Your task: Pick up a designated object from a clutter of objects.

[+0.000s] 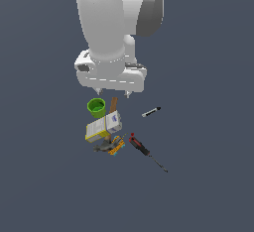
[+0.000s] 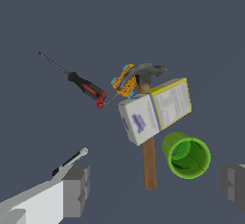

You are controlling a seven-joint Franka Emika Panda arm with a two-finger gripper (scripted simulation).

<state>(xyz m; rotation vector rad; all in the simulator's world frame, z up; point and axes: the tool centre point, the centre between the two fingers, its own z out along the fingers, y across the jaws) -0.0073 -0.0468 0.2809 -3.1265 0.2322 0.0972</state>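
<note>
I have the pincer [image 1: 115, 93] hanging above the clutter with its fingers [image 2: 76, 189] spread wide and nothing between them. In the wrist view one finger sits at each lower corner of the picture with a broad gap across, so it is plainly open and empty.

The step in hand, as I judge it, is to bring the pincer over the marker [image 1: 151, 111] before any descent. The marker lies alone on the worktop [image 1: 208, 176], well apart from the green cup [image 1: 96, 107], off toward the exterior view's right of the cup, and no other item touches it. That makes it an easy target, provided I line up properly first.

To do this well, I would shift sideways away from the cup until the marker sits midway between the fingers, then turn the wrist so the fingers close across its thin body, not along it. It is slim and low, so I would go down nearly to the worktop and close gently on its middle.

Relative to the pincer, the marker is off-centre. In the wrist view its pale body and black end [image 2: 69, 162] peek out just beside one finger, while the cup and the white-yellow box [image 1: 103, 126] lie under the gap. The screwdriver [image 1: 140, 145] lies beyond the box from the cup; I must not mistake it for the marker.
</note>
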